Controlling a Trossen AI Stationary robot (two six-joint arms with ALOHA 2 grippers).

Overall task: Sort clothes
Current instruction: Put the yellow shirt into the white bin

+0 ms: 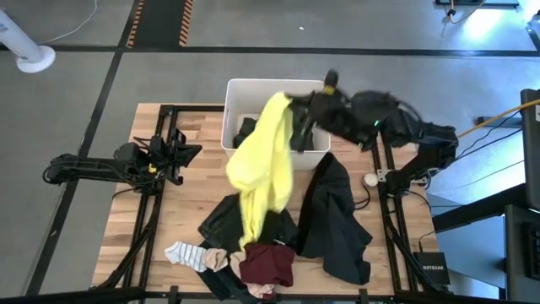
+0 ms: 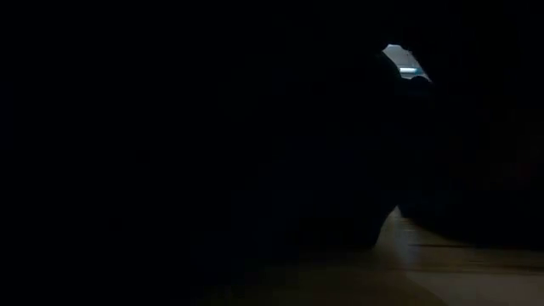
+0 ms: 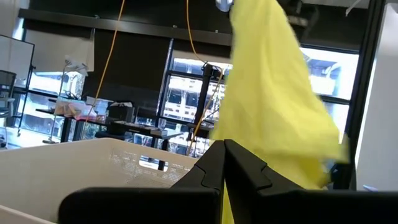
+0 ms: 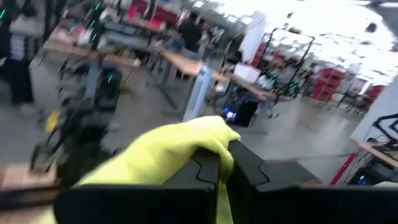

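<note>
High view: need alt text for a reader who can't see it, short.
Seen from above, the right gripper holds a bright yellow garment up beside a white bin, the cloth trailing down to a heap of dark clothes, a maroon piece and striped socks on the wooden table. The left gripper waits at the table's left side.

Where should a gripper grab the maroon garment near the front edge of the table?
Judging by the high view, pinch the bunched top of the maroon garment from straight above; it lies crumpled in the clothes pile, so its raised folds give purchase while its edges look tucked under.
</note>
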